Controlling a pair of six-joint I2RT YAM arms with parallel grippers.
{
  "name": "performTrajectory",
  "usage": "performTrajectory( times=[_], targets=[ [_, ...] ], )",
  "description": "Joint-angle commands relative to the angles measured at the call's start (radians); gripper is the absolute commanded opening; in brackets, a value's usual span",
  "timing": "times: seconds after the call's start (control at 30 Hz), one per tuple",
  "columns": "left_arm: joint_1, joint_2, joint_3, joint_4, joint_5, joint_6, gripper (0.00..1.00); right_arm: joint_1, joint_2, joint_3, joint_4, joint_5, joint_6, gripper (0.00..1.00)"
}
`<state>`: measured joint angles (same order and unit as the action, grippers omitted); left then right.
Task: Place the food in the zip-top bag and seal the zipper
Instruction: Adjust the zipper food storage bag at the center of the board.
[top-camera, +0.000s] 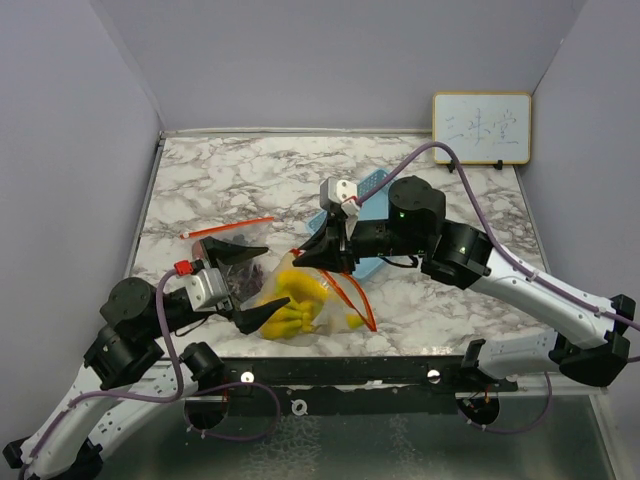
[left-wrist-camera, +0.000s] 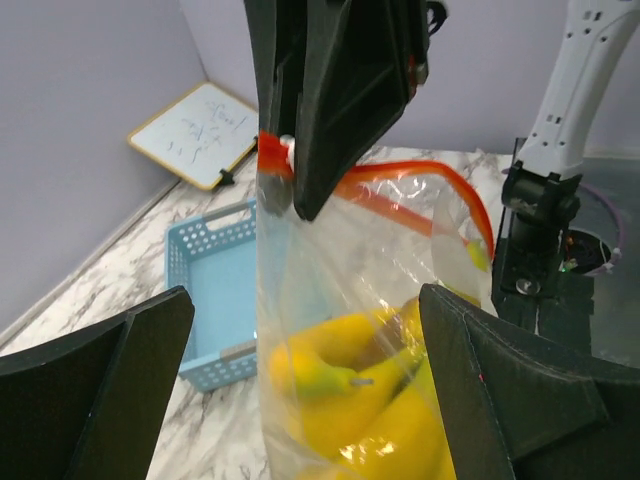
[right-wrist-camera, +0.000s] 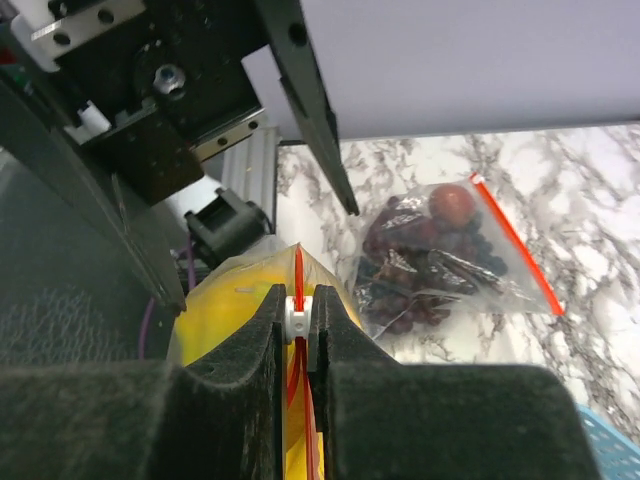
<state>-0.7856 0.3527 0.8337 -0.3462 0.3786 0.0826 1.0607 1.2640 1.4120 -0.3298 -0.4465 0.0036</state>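
Your right fingers (right-wrist-camera: 262, 385) clamped on the slider (right-wrist-camera: 297, 316) of the bag (left-wrist-camera: 400, 235), your left fingers (left-wrist-camera: 100, 390) apart facing it, bananas (top-camera: 290, 300) inside by the table's (top-camera: 230, 190) near edge, grapes (right-wrist-camera: 400, 275) and red fruit (right-wrist-camera: 455, 203) in a second bag (right-wrist-camera: 505, 270).

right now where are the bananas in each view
Top external: bananas low centre, in the clear bag.
Left wrist: bananas bottom centre, before the open left hand.
Right wrist: yellow patch behind the right hand.
Shared landmark: the red zipper that hand pinches.
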Motion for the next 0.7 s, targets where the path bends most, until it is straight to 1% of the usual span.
performTrajectory(
  times=[0.0,0.07,0.2,0.23,0.33,0.57,0.6,0.67],
  targets=[
    [-0.003,0.002,0.001,0.113,0.153,-0.010,0.98,-0.001,-0.018,-0.022,-0.001,-0.141,-0.066,0.02],
    [-0.002,0.009,-0.010,0.137,0.180,-0.034,0.94,-0.001,-0.010,-0.032,0.009,-0.165,-0.064,0.02],
    [-0.002,0.054,-0.018,0.122,0.201,-0.060,0.77,-0.001,-0.005,-0.040,0.032,-0.173,-0.059,0.02],
    [-0.002,0.066,-0.016,0.112,0.203,-0.065,0.76,-0.001,-0.005,-0.040,0.035,-0.176,-0.059,0.02],
    [-0.002,0.097,-0.020,0.092,0.204,-0.073,0.74,-0.001,-0.005,-0.037,0.029,-0.200,-0.069,0.02],
    [-0.002,0.135,-0.040,0.149,0.148,-0.095,0.74,-0.001,-0.005,-0.032,0.002,-0.256,-0.108,0.02],
    [-0.003,0.140,-0.041,0.158,0.152,-0.098,0.72,-0.001,-0.005,-0.031,0.000,-0.256,-0.111,0.02],
    [-0.001,0.155,-0.044,0.173,0.169,-0.099,0.62,-0.002,-0.005,-0.031,-0.002,-0.248,-0.116,0.02]
  ],
)
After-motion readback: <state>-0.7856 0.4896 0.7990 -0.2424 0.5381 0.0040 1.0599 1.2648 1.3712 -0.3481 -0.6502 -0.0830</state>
